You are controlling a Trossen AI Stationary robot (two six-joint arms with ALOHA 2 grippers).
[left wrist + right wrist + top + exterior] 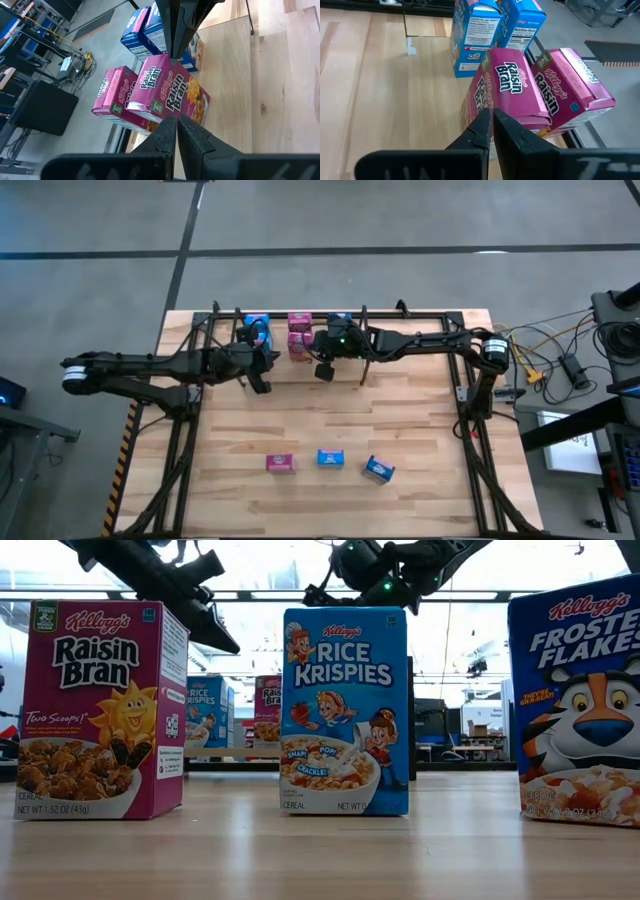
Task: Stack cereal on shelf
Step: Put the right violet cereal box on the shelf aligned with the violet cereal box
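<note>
We see the table (400,430) filling the high view, pale wood planks. At its 12 o'clock edge stands the shelf (420,313), a low rack of thin black rods. Both dark arms reach in toward that edge from 9 and 3 o'clock.

On the shelf side, at roughly 12 o'clock, stands a cluster of cereal boxes: blue boxes (256,330) at about 11 o'clock and pink Raisin Bran boxes (299,335) just beside them. Near the table's 6 o'clock edge 3 more boxes stand in a row: a pink Raisin Bran box (281,463), a blue Rice Krispies box (331,458) and a blue Frosted Flakes box (379,470), each apart from its neighbour.

The left gripper (258,383) hangs just at 6 o'clock of the blue boxes, its fingers (167,135) pressed together with nothing between them. In its wrist view the pink boxes (172,95) lie directly past the fingertips, apart from them.

The right gripper (324,372) hangs just at 5 o'clock of the pink shelf boxes, fingers (482,130) likewise closed tight and empty. Its wrist view shows 2 pink boxes (507,95) right ahead of the tips, blue ones (475,35) beyond.
</note>
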